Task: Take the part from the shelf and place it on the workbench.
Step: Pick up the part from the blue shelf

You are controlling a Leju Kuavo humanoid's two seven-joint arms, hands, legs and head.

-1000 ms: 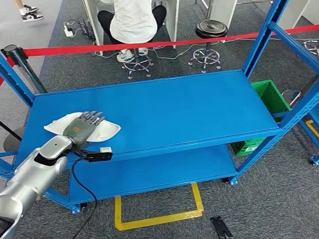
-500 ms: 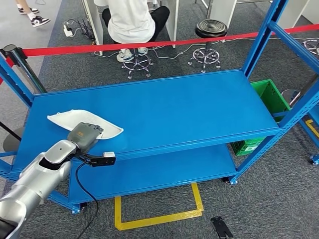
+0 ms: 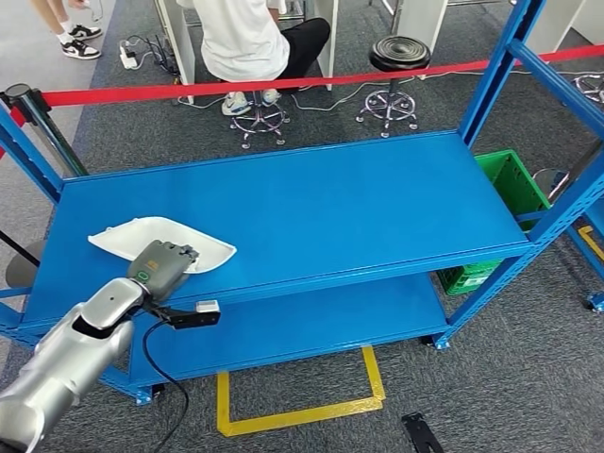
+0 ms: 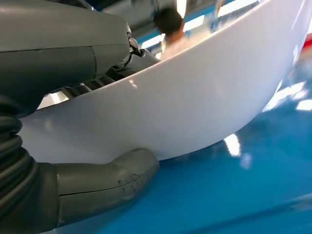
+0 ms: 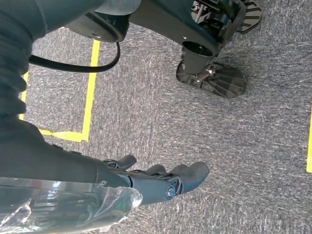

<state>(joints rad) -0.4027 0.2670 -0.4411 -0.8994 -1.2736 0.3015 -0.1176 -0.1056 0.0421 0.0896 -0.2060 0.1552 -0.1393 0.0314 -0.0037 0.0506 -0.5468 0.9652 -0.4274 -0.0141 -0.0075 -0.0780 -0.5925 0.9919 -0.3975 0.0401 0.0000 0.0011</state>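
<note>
A white, shallow curved part (image 3: 135,236) lies at the left end of the blue shelf's top deck (image 3: 342,208). My left hand (image 3: 162,267) grips its near edge. In the left wrist view the thick thumb (image 4: 107,183) presses under the part (image 4: 191,97) and the darker fingers (image 4: 121,63) curl over its upper side. My right hand (image 5: 162,183) hangs over the grey carpet with its fingers stretched out and nothing in them.
A red rope barrier (image 3: 285,83) runs behind the shelf, with a seated person (image 3: 245,38) and a black stool (image 3: 400,55) beyond it. A green crate (image 3: 510,189) sits at the right end. Blue uprights (image 3: 498,71) frame the shelf, and yellow tape (image 3: 299,415) marks the floor.
My left hand, first laid flat over the part, has drawn back to its near edge and closed on it. The part has shifted slightly to the right.
</note>
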